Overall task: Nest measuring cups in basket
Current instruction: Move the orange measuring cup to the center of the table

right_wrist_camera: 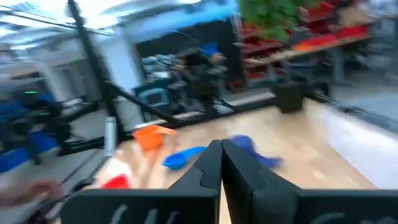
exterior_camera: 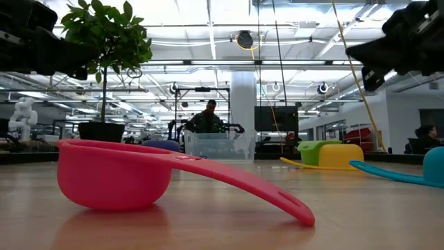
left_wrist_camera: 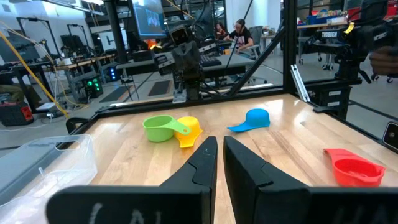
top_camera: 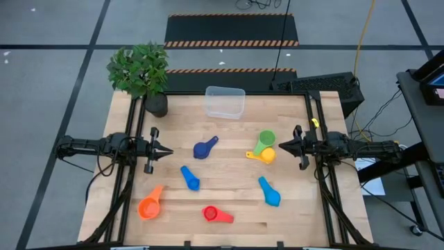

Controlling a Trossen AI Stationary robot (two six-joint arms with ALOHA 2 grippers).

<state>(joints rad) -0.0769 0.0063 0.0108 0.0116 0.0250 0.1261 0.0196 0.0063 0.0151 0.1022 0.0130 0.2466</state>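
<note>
Wooden tabletop (top_camera: 229, 208) carries 7 scattered measuring cups (top_camera: 266, 139), none in the basket (top_camera: 225, 101), which lies well ahead of both arms. Left gripper (top_camera: 169, 150) and right gripper (top_camera: 280, 146) hover pinched together, empty. Nothing has begun; whichever arm goes first must spread its fingers over a nearby cup.

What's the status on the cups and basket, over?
Left tool and right tool shut, empty, at table sides. Seven measuring cups loose on table, none in basket. Nothing in the way.

light blue cup (exterior_camera: 436, 167) cut off at right edge | basket (left_wrist_camera: 43, 163) cut off lower left | right wrist view blurred
</note>
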